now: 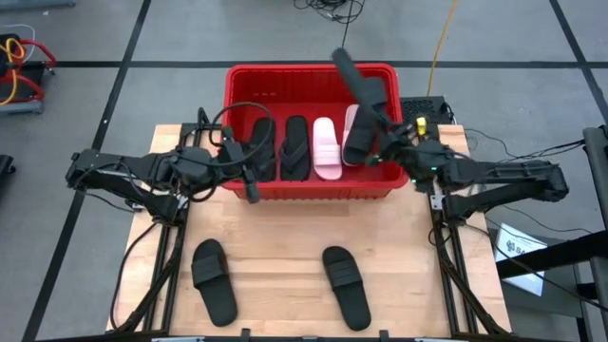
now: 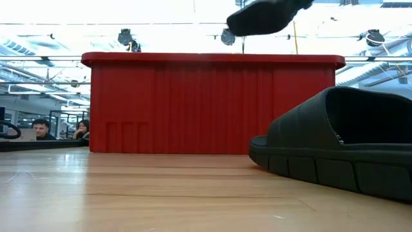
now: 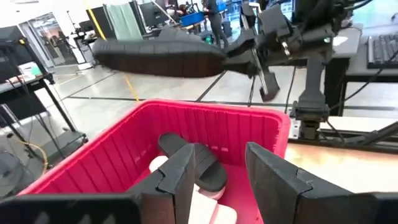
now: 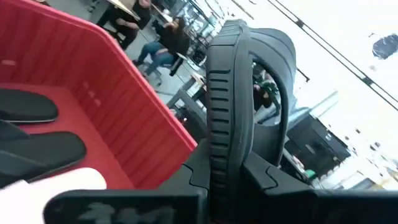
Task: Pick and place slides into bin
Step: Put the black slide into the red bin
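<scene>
The red bin [image 1: 309, 78] stands at the table's far middle. On its floor lie two black flip-flops [image 1: 294, 147] and two light pink slides [image 1: 326, 147]. My right gripper [image 1: 382, 141] is shut on a black slide [image 1: 353, 85] above the bin's right part. That slide also shows in the left wrist view [image 3: 155, 59] and at the top of the low view [image 2: 267, 16]. My left gripper [image 1: 252, 185] hovers open over the bin's near left wall with nothing between its fingers [image 3: 180, 180]. Two more black slides [image 1: 214, 280] [image 1: 345, 285] lie flat on the table near its front edge. My right gripper pinches the black slide's sole [image 4: 222, 163] between its two fingers, close to one end. The fingers come about level from the table's right side. The slide is turned on its edge, its strap [image 4: 277, 59] to one side. It reaches out past the fingers, lifted clear above the bin.
Bare wood lies between the bin and the two slides at the front [image 2: 341, 148]. A white label [image 1: 513, 242] lies at the table's right edge. Cables run over the floor behind the bin. People sit at desks in the room beyond [image 2: 42, 129].
</scene>
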`<state>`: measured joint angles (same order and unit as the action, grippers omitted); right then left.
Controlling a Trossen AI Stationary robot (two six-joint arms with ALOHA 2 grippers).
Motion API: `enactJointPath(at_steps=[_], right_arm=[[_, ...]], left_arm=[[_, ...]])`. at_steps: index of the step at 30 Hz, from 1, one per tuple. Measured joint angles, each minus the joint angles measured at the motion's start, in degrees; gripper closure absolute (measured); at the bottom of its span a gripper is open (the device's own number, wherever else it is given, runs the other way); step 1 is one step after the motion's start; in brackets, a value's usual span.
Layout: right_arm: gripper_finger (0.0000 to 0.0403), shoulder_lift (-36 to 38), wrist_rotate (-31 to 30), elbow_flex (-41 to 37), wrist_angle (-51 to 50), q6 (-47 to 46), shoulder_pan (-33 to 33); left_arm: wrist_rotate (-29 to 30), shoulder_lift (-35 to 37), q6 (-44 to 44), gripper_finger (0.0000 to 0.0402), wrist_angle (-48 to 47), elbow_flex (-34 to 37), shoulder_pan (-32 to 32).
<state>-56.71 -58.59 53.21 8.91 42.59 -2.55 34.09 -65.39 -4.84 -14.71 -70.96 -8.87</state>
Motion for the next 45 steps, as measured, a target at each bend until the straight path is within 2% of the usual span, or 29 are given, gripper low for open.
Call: enactJointPath(at_steps=[4, 13, 18, 21, 30, 45], right_arm=[[0.0379, -6.16, 4.19, 2.25, 0.69, -1.29, -2.96], [0.038, -17.66, 15.16, 11.03, -3.56, -17.43, -11.96], [0.038, -22.79, 24.44, 19.82, -18.55, -31.69, -17.84], [0.038, -25.44, 30.13, 21.62, -26.31, -38.73, -19.93], [0.038, -31.88, 28.6, 21.68, -32.13, -37.45, -19.5], [0.0379, -38.79, 28.7, 21.68, -36.59, -37.25, -18.15]], left_arm=[[0.06, -0.04, -1.5, 0.0254, -0.12, 0.0, 0.0], [-0.42, -0.04, -2.63, 0.0254, -0.19, 0.0, -0.02], [-0.59, -0.04, -3.0, 0.0254, -0.69, 0.0, 0.0], [-0.74, -0.04, -2.98, 0.0254, -2.6, 0.0, 0.0], [-1.05, -0.04, -5.26, 0.0254, -10.14, 0.0, 0.12], [-1.07, -0.04, -6.94, 0.0254, -10.33, 0.0, 0.22]])
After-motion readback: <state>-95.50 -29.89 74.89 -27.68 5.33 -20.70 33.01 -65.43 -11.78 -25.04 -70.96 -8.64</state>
